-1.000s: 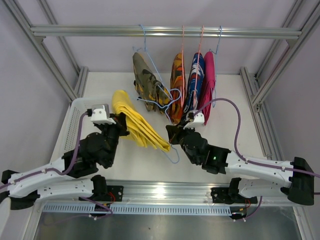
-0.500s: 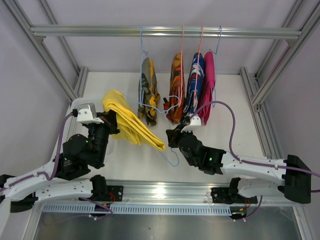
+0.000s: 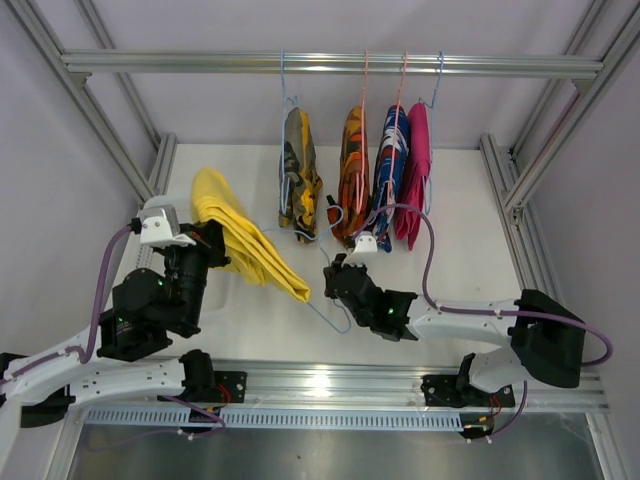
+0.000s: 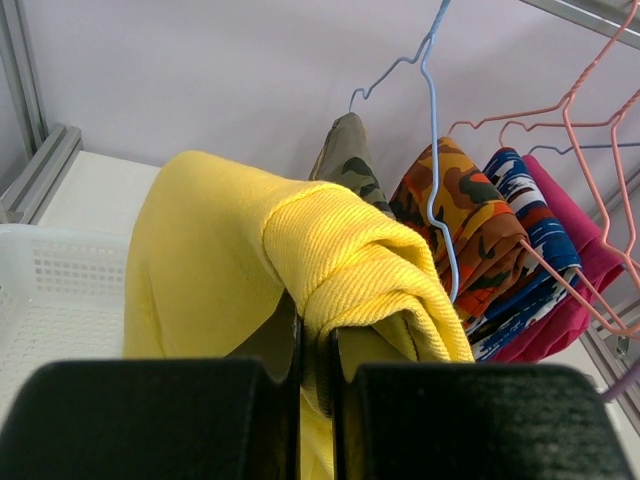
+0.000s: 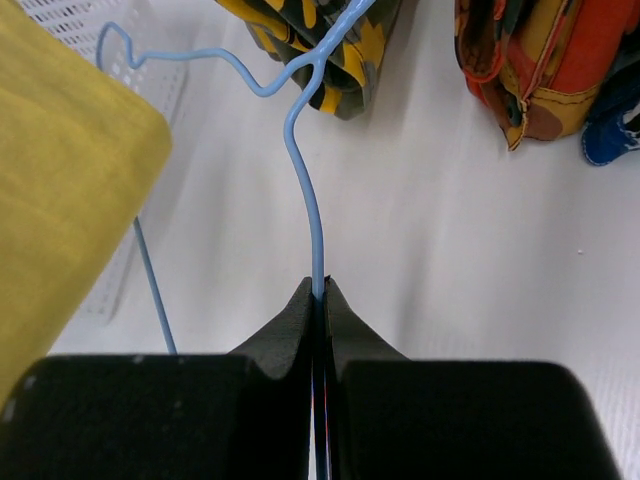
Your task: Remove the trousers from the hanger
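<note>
Here my left gripper [image 4: 315, 345] is pinched on the thick ribbed fold of the yellow trousers [image 4: 340, 260]. My right gripper [image 5: 318, 295] is pressed together on the thin blue wire hanger [image 5: 300, 180], with the yellow cloth at its left. Ahead of both, the four other trousers [image 3: 352, 165] hang close together, and there is free smooth white table [image 5: 450, 250] under them.

White basket [image 4: 60, 285] at table's [image 3: 460, 225] left, prob. plastic.

yellow trousers [image 3: 240, 240], folded, slanting, lower end at blue hanger [image 5: 305, 200]; four other trousers [image 3: 300, 175] hang.
</note>
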You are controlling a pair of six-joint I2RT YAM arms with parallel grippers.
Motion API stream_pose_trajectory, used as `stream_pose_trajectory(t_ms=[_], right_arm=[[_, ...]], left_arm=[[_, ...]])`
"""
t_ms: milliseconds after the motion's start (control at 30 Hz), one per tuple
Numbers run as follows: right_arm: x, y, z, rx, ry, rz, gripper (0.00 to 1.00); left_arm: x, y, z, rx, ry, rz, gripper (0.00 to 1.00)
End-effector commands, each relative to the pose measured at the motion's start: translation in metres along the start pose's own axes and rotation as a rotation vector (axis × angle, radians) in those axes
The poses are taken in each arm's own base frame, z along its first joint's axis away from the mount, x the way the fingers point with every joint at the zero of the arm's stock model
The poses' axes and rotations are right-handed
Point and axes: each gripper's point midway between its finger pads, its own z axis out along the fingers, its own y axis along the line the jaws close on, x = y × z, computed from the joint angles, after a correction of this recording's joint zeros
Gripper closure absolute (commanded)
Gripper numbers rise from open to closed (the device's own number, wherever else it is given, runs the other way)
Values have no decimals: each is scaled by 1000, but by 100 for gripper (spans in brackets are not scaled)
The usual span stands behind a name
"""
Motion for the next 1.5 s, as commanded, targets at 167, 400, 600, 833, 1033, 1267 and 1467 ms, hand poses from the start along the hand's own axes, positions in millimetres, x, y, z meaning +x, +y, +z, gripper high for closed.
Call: stream_pose_trajectory(t_ms=[167, 400, 600, 833, 1033, 1267, 1467], right_arm=[[-12, 23, 25, -29, -35, 96, 100], [10, -6, 33, 32, 8, 75, 100], [27, -27, 37, 84, 30, 61, 100], [34, -45, 32, 112, 39, 51, 100], [37, -63, 20, 131, 35, 46, 100], [36, -80, 7, 150, 26, 45, 100], [38, -92, 0, 164, 26, 43, 100]], left_arm=[[-44, 6, -2, 1, -70, -132, 99], [-66, 33, -12, -1, -109, -182, 99], [-73, 53, -18, -26, -111, -132, 99], [-62, 84, -24, -126, -84, -66, 99], [-46, 112, -33, -218, -56, -51, 99], [-23, 140, -43, -323, -11, -13, 99], [-10, 156, -48, -368, -5, 40, 99]])
